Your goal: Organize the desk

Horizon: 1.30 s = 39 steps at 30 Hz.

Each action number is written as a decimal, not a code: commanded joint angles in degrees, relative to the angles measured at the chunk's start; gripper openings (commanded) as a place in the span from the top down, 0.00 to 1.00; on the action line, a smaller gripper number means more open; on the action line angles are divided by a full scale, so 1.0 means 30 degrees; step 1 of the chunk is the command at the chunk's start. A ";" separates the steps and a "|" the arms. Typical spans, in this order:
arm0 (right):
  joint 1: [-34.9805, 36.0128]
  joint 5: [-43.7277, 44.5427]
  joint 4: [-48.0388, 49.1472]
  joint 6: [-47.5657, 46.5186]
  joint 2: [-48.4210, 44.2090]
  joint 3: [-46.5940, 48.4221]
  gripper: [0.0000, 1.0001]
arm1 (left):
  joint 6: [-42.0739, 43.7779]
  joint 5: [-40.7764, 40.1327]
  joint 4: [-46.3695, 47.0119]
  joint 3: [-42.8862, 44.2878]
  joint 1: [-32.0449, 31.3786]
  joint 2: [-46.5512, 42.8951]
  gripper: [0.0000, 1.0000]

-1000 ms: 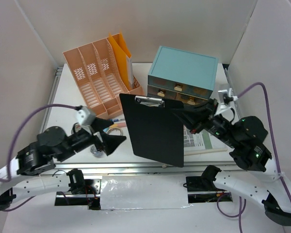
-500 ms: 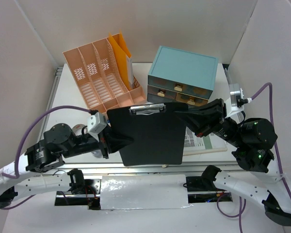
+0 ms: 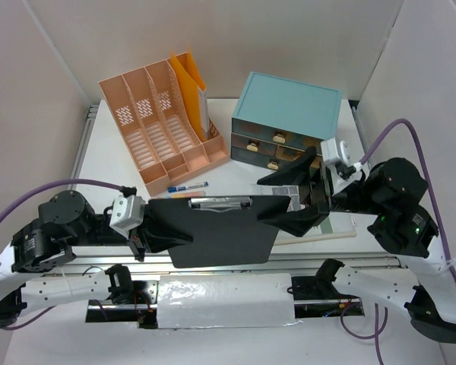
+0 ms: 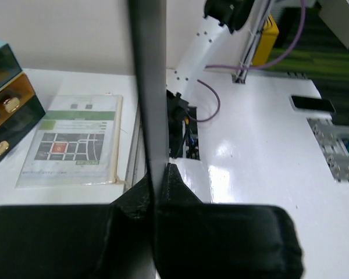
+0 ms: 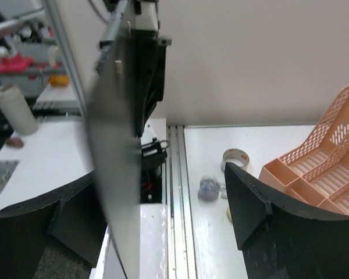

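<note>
Over the near edge of the white desk (image 3: pixel 106 161), a black clipboard (image 3: pixel 220 234) with a metal clip hangs tilted. My left gripper (image 3: pixel 175 232) is shut on its left edge. In the left wrist view the board (image 4: pixel 148 87) runs edge-on from between the pinched fingers (image 4: pixel 156 181). My right gripper (image 3: pixel 263 201) stands open at the board's right edge, one finger above it and one below. Its wrist view shows the board (image 5: pixel 113 145) as a blurred grey blade beside the left finger, and a wide gap to the right finger of the right gripper (image 5: pixel 154 189).
A pink slotted organizer (image 3: pixel 156 122) holding an orange folder (image 3: pixel 188 76) stands at the back left. A teal drawer cabinet (image 3: pixel 289 114) stands at the back right. A pen (image 3: pixel 188 185), a laminated map sheet (image 4: pixel 70 148), a tape roll (image 5: pixel 235 158) and a small wrapped object (image 5: pixel 209 189) lie on the desk.
The left gripper has shut on the clipboard's left edge and the right gripper has opened off its right edge. The board has tilted and moved out over the near edge.
</note>
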 commanded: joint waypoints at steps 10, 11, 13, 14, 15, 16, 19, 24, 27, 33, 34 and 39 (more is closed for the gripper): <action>0.0007 -0.4375 -0.8182 -0.4199 0.1051 0.3736 0.45 | 0.2309 0.1699 -0.3310 0.1487 0.0019 0.1234 1.00; 0.0007 -0.4375 -0.8590 -0.4170 0.1167 0.3969 0.54 | 0.2338 0.1554 -0.3427 0.1545 0.0019 0.1351 1.00; 0.0008 -0.4200 -0.9002 -0.4227 0.1343 0.4117 0.75 | 0.2397 0.1494 -0.3342 0.1546 0.0019 0.1382 1.00; 0.0007 -0.4199 -0.9236 -0.4228 0.1402 0.3973 0.80 | 0.2426 0.1523 -0.3283 0.1546 0.0019 0.1353 1.00; 0.0007 -0.3938 -0.9297 -0.4228 0.1431 0.3856 0.90 | 0.2456 0.1465 -0.3195 0.1546 0.0019 0.1323 1.00; 0.0036 -0.3791 -0.9239 -0.4199 0.1403 0.3506 0.98 | 0.2485 0.1406 -0.3136 0.1546 0.0019 0.1352 1.00; 0.0007 -0.2941 -0.8859 -0.4082 0.0936 0.2803 1.00 | 0.2456 0.0763 -0.3107 0.1692 0.0019 0.1323 1.00; -0.0022 0.0617 -0.7602 -0.3238 0.0086 0.1837 1.00 | 0.1492 -0.3466 -0.2229 0.1400 0.0019 0.0563 0.16; 0.0007 0.4453 -0.5467 -0.2122 -0.0822 0.1133 1.00 | 0.0467 -0.8161 -0.1759 0.1020 0.0019 -0.0547 0.00; 0.0007 0.9567 -0.4027 -0.0712 -0.0183 0.1100 1.00 | -0.2578 -1.8143 -0.3950 0.1513 0.0019 -0.2276 0.00; 0.0007 1.0150 -0.3792 -0.0655 0.0023 0.1158 1.00 | -0.3714 -1.9179 -0.4971 0.1632 0.0019 -0.2541 0.00; 0.0007 1.3842 -0.0957 0.0897 0.2477 0.2299 1.00 | -0.6974 -2.3313 -0.7265 0.1581 0.0019 -0.5172 0.00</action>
